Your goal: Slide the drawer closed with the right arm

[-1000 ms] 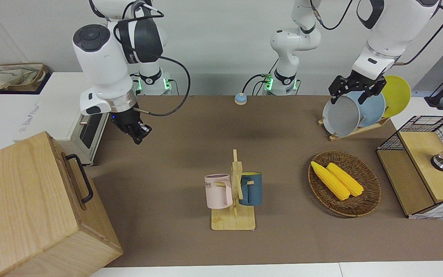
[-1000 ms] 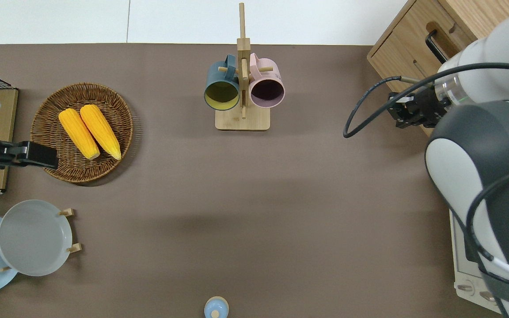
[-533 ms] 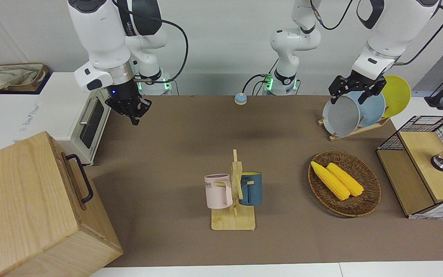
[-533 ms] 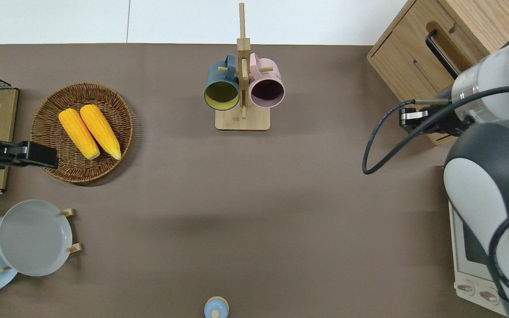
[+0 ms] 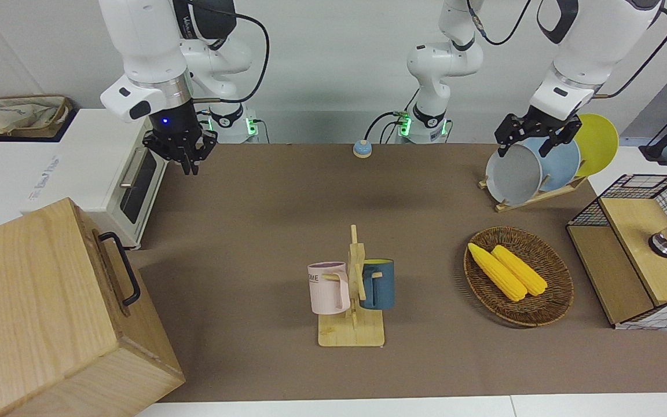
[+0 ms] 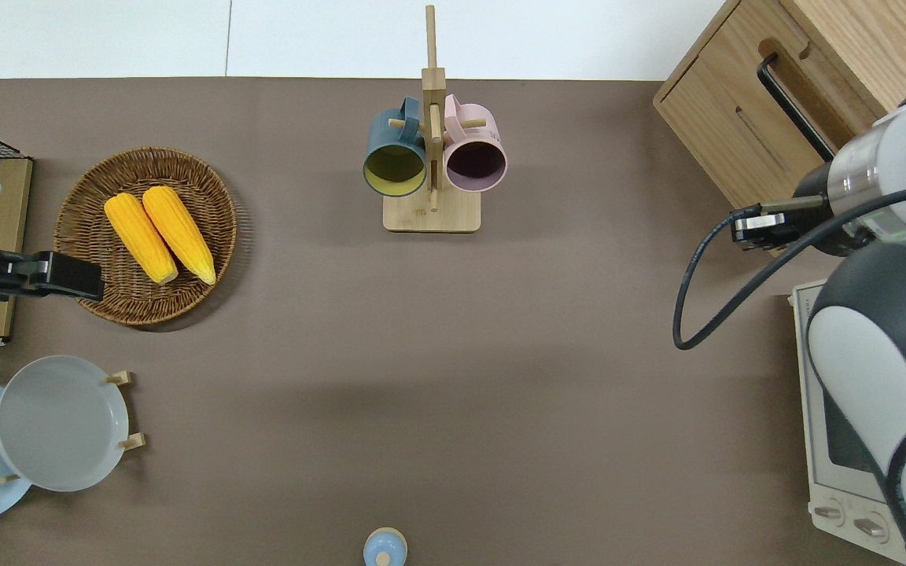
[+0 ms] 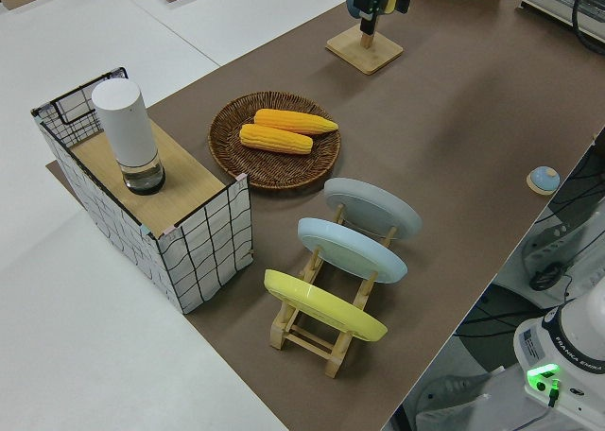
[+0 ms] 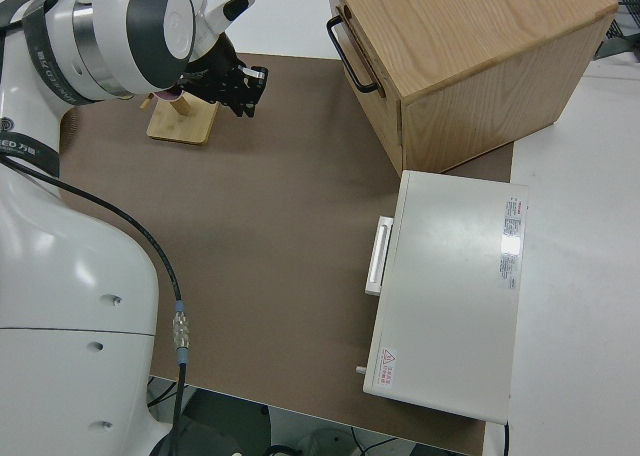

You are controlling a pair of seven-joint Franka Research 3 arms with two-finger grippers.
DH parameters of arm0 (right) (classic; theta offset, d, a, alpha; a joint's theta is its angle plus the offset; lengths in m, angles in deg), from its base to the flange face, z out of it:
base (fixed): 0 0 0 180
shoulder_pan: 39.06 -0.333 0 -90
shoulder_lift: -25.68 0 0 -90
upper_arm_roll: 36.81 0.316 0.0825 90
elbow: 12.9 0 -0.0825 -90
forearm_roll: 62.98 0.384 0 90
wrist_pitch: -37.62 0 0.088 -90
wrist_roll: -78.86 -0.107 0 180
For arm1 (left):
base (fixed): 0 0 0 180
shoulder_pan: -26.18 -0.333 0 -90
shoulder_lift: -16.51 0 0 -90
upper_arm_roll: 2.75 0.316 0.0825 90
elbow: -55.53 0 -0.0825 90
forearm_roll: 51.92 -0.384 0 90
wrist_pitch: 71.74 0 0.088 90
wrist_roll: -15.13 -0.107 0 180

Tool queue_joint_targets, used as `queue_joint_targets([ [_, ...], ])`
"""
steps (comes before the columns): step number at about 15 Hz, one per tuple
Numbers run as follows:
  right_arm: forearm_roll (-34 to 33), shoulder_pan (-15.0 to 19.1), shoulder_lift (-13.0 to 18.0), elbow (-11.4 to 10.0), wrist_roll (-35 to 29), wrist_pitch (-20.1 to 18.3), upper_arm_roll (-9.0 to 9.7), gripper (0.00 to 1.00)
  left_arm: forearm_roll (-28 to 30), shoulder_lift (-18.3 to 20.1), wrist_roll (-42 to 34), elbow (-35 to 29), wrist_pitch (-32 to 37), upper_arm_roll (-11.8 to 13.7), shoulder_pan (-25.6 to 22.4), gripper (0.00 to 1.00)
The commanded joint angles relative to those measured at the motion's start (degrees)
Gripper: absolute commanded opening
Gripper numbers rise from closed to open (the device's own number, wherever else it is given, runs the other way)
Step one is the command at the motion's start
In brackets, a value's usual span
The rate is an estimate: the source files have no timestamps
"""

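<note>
Right arm [image 5: 148,52] raised, pincer [image 5: 186,159] pointing down, slightly open, clear of closed drawer [image 5: 114,272].

Corn [image 6: 158,233] lies in basket [image 6: 91,189]; mugs [image 6: 433,153] hang on stand [image 6: 431,216].

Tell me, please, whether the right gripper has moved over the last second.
Yes. In the front view the right gripper has risen and pulled back toward the robots, away from the drawer and up beside the white oven.
</note>
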Motion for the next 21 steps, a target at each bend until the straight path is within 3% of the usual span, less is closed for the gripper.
queue_joint_targets([
  [1, -0.22, 0.69, 1.24, -2.07, 1.31, 1.4, 0.42, 0.99, -0.98, -0.65, -0.51, 1.4, 1.13, -0.4, -0.31, 0.99],
  [21, -1.27, 0.43, 1.15, -2.16, 1.57, 1.58, 0.33, 0.99, -0.98, -0.65, -0.51, 1.4, 1.13, -0.4, -0.31, 0.99],
])
